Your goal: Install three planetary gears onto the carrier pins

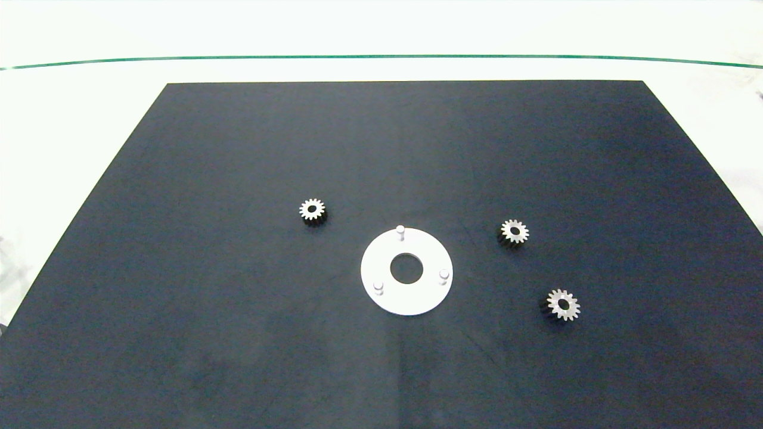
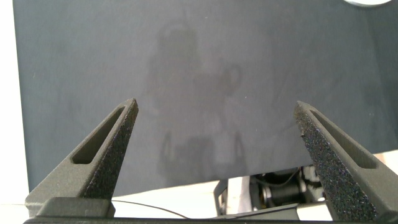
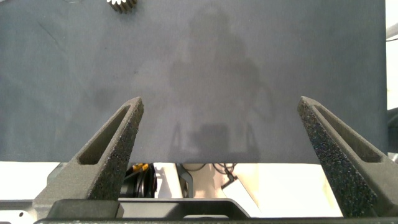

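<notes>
Both my hands, left hand [image 2: 216, 134] and right hand [image 3: 219, 130], wait wide open. Three planetary gears [image 1: 312, 210] lie around the carrier pins [image 1: 400, 230]. I should grip one gear level.

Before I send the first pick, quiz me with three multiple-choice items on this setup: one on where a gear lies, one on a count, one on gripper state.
1. Where is the lone gear relative to the white disc?
A. on its left
B. on top of it
C. inside its centre hole

2. How many carrier pins are bare?
A. one
B. two
C. three

3. The left gripper is:
A. shut on a gear
B. open
C. shut, holding nothing

Answers: 1 A, the other two gears lie right of the disc. 2 C, no gear sits on any pin. 3 B, its fingers stand wide apart over the dark mat.
</notes>
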You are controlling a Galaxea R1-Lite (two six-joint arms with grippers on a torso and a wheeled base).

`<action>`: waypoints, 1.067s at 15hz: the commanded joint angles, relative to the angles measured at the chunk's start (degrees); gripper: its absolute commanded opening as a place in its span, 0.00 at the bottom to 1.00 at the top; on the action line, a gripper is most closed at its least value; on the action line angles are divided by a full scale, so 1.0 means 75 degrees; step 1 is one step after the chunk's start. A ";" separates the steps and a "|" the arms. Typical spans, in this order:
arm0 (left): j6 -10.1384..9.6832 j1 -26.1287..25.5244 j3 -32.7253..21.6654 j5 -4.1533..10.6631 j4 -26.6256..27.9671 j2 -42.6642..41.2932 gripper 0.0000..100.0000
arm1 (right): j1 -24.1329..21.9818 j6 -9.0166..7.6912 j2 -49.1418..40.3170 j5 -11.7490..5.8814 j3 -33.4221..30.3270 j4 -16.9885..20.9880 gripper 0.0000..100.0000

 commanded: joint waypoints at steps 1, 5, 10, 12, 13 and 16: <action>0.0158 -0.0414 -0.0247 -0.0062 -0.0181 0.0784 1.00 | 0.0012 -0.0046 0.0824 0.0011 -0.0298 0.0032 1.00; 0.0135 -0.0625 -0.0646 -0.0062 -0.0193 0.1347 1.00 | 0.0023 -0.0199 0.2254 0.0081 -0.0614 -0.0039 1.00; 0.0088 -0.0614 -0.0974 -0.0062 -0.0193 0.1534 1.00 | 0.0316 -0.0210 0.3707 0.0327 -0.1247 -0.0050 1.00; 0.0088 -0.0590 -0.0985 -0.0062 -0.0193 0.1534 1.00 | 0.0644 -0.0199 0.4176 0.0749 -0.1446 -0.0050 1.00; 0.0088 -0.0590 -0.0985 -0.0062 -0.0193 0.1546 1.00 | 0.0738 -0.0199 0.4410 0.0902 -0.1552 -0.0050 1.00; 0.0018 -0.0602 -0.1196 -0.0062 -0.0204 0.1757 1.00 | 0.0785 -0.0503 0.5301 0.0937 -0.1798 -0.0437 1.00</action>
